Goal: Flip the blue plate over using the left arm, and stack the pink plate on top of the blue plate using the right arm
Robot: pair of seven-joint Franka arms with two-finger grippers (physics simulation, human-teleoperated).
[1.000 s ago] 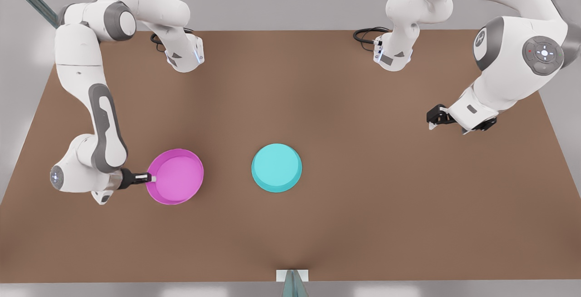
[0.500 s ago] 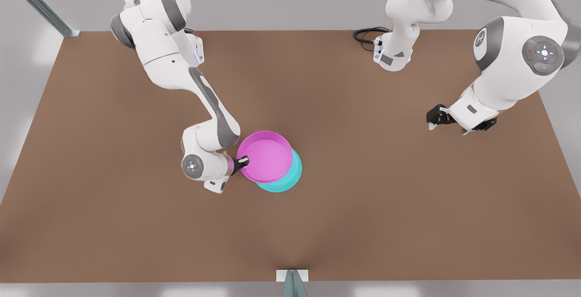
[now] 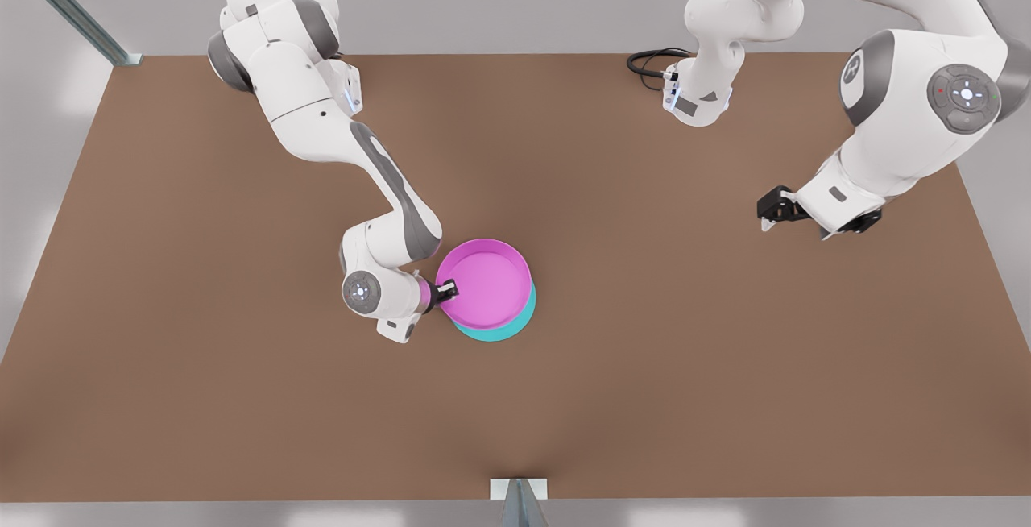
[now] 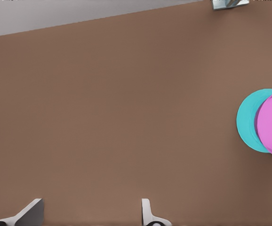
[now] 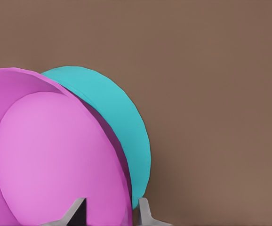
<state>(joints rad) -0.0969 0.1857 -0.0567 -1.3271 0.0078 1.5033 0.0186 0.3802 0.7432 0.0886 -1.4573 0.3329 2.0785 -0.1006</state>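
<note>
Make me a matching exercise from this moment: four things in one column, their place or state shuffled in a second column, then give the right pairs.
Column one:
1. pink plate
2. blue plate
3. right gripper
4. left gripper

Column two:
A. waits with its fingers apart over bare table, on the front view's right
B. flat base up on the table, mostly covered
C. clamped on a plate's rim
D. hollow side up, held over the other plate

Pairs: 1-D, 2-B, 3-C, 4-A
</note>
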